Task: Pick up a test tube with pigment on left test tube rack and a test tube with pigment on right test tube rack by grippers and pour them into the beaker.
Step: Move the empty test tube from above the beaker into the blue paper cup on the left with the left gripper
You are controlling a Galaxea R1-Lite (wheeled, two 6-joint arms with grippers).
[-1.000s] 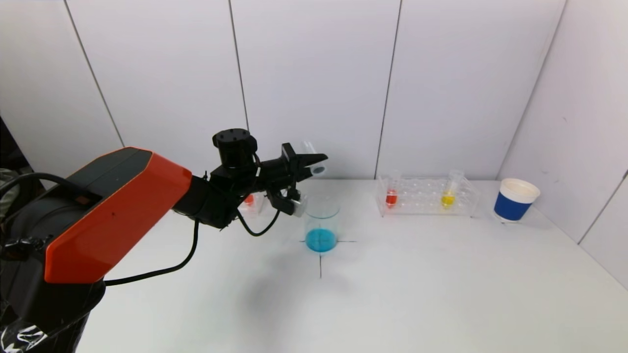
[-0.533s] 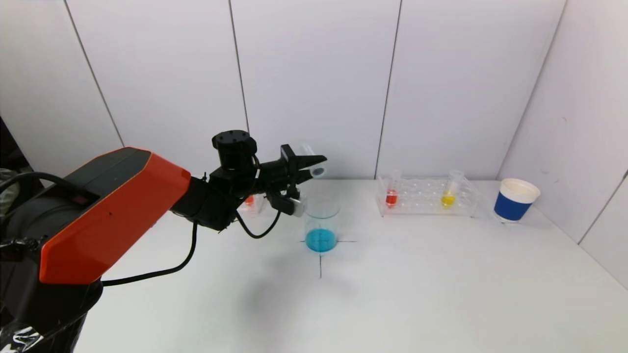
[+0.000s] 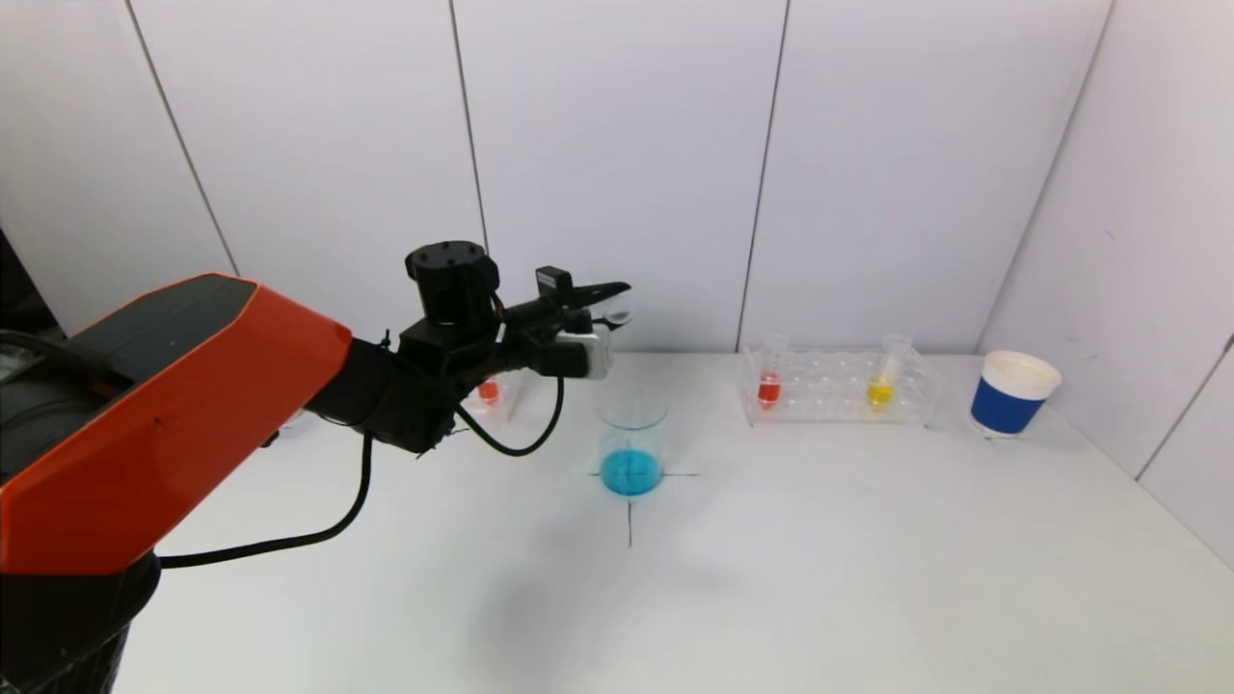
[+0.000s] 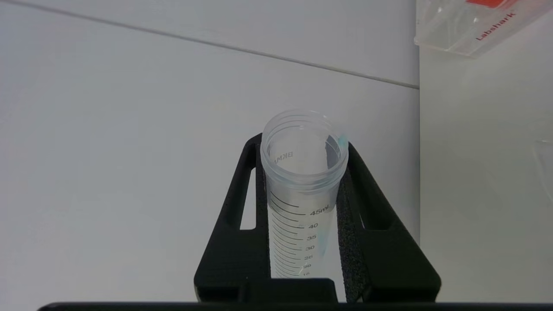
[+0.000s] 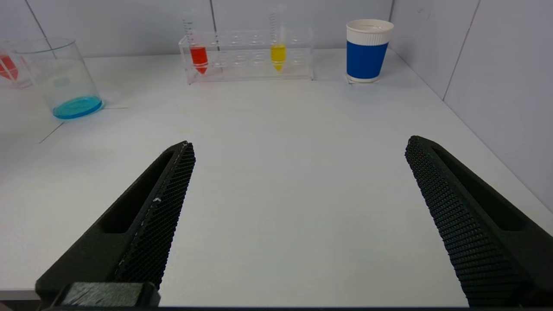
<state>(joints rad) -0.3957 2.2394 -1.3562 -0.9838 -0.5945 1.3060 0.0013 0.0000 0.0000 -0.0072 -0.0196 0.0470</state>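
Observation:
My left gripper is shut on a clear test tube, emptied except for faint blue streaks. It holds the tube roughly level, above and a little behind-left of the glass beaker. The beaker holds blue liquid and stands on a black cross mark. My arm mostly hides the left rack; a red tube shows in it. The right rack holds a red tube and a yellow tube. My right gripper stands open and empty, well above the table's near side.
A blue paper cup with a white rim stands right of the right rack, near the side wall. White wall panels close off the table at the back and on the right. A black cable hangs under my left arm.
My left wrist has rolled back and risen slightly, bringing the tube from a downward tilt over the beaker to about level. The right gripper has not moved.

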